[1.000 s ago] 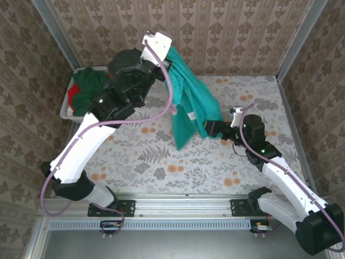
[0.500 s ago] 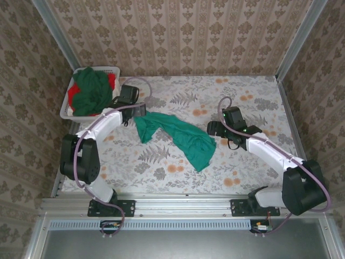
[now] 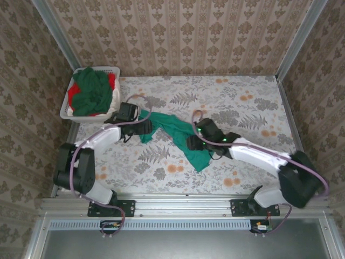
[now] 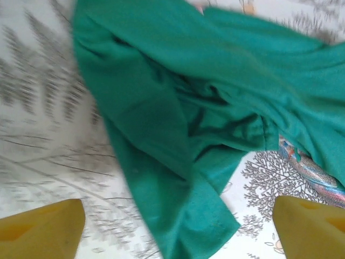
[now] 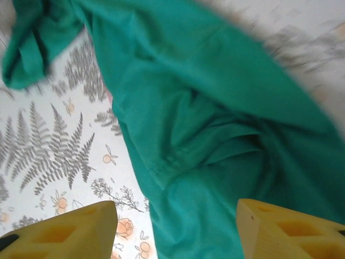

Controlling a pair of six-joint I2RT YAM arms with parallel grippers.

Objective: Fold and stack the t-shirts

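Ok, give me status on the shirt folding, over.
Left fingers and right fingers open over teal shirt. Shirt crumpled on table, unfolded. Other shirts in basket.

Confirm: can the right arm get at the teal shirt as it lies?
Likely yes. The right arm sits right over the shirt, jaws apart with its cloth just ahead of them, and nothing lies in between.

No writing, brand, number or sign can be read in any view. In the left wrist view a small multicoloured patch [image 4: 310, 170] is seen at the edge of the teal-green t-shirt [image 4: 178, 108], but no letters can be made out on it. The tablecloth [image 3: 242, 97] is printed with ferns and flowers, without lettering.
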